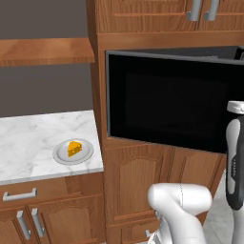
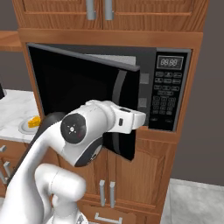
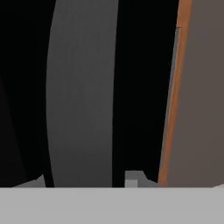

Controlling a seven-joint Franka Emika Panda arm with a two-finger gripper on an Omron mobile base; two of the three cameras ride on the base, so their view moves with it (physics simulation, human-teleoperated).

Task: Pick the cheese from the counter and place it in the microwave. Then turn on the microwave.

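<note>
Cheese (image 1: 74, 148): I see a small orange wedge lying on a round grey plate (image 1: 60, 155), near the right end of the marble worktop (image 1: 28, 138), well apart from the arm.

Microwave (image 2: 168, 89): black, built into the wooden cabinet; its door (image 1: 167, 105) stands swung partly open, with the curved dark handle (image 2: 117, 89) on the door's free edge and the button panel (image 2: 165, 98) exposed at right.

Tool (image 3: 85, 181): from the hand view it sits close against the grey handle (image 3: 81, 96), apparently astride it; I cannot tell whether the fingers are spread or closed, since only their tips show.

Arm: its white wrist (image 2: 127, 119) reaches the door's edge.
</note>
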